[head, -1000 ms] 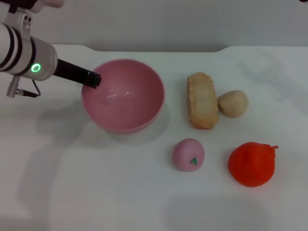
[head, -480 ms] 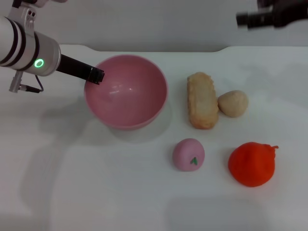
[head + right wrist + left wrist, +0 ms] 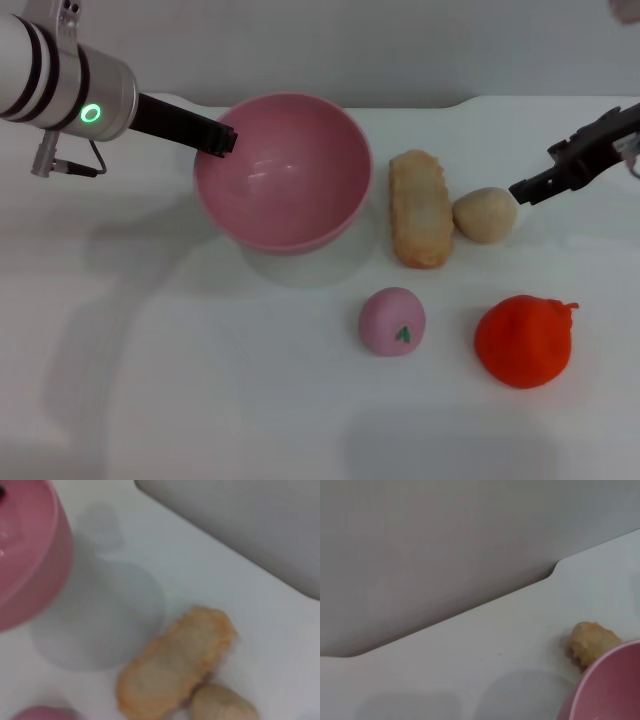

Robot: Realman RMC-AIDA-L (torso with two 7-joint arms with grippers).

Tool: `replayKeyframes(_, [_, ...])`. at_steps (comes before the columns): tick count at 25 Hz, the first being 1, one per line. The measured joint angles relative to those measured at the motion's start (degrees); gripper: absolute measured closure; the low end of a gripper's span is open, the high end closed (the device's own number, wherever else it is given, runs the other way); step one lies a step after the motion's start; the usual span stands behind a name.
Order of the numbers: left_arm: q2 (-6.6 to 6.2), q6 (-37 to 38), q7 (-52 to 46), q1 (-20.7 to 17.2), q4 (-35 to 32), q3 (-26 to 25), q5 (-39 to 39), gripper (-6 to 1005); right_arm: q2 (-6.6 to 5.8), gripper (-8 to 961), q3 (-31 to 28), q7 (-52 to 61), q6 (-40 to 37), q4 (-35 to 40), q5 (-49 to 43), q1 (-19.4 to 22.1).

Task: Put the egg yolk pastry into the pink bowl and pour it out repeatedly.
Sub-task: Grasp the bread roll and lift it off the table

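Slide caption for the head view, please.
Left gripper holds the pink bowl by its rim; right gripper nears the egg yolk pastry.

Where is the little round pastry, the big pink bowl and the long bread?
egg yolk pastry point(image 3: 485, 215), head view, middle of its top.
pink bowl point(image 3: 283, 175), head view, inside wall near the bottom.
long bread point(image 3: 419, 208), head view, middle of its crust.

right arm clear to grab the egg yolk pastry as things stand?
Probably yes. The right gripper is still above the egg yolk pastry, coming down on its outer side, with nothing between them. The long bread touches only its opposite side, which may crowd a finger there.
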State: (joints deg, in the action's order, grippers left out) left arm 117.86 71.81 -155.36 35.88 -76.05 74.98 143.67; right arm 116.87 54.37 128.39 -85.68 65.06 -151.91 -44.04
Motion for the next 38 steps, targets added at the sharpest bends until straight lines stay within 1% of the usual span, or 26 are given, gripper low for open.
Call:
replayKeyframes(3, [0.00,0.2,0.2,0.1,-0.2,0.0,-0.9,955,1.57,124,2.1,0.0,5.5,-1.4,-3.5,0.7])
replayKeyframes(5, [0.00,0.2,0.5,0.1,-0.2,0.3,-1.7,955,1.84,124,3.7,0.4,9.3,-3.5,-4.5,0.9])
replayKeyframes(11, [0.07,0.2,0.7,-0.6,-0.2,0.5,-2.9,955,1.92,124,5.3,0.6,17.5,-9.8,-3.5,0.5])
replayKeyframes(16, [0.16,-0.1,0.7,-1.2,-0.2,0.7,-3.5,955,1.95,125,7.9,0.0,21.3,-13.0,0.2,0.8])
replayKeyframes(24, [0.26,-0.3,0.7,-1.4,-0.1,0.8,-3.8,955,2.04,124,11.9,-0.1,27.2,-19.6,0.7,0.2])
replayKeyframes(31, [0.26,-0.4,0.7,-1.5,-0.2,1.9,-5.1,955,2.08,125,13.3,-0.1,30.1,-21.3,0.8,-0.1])
replayKeyframes(38, [0.32,-0.4,0.6,-1.8,-0.2,2.1,-5.2,955,2.18,124,16.6,-0.1,32.8,-21.6,1.6,0.1])
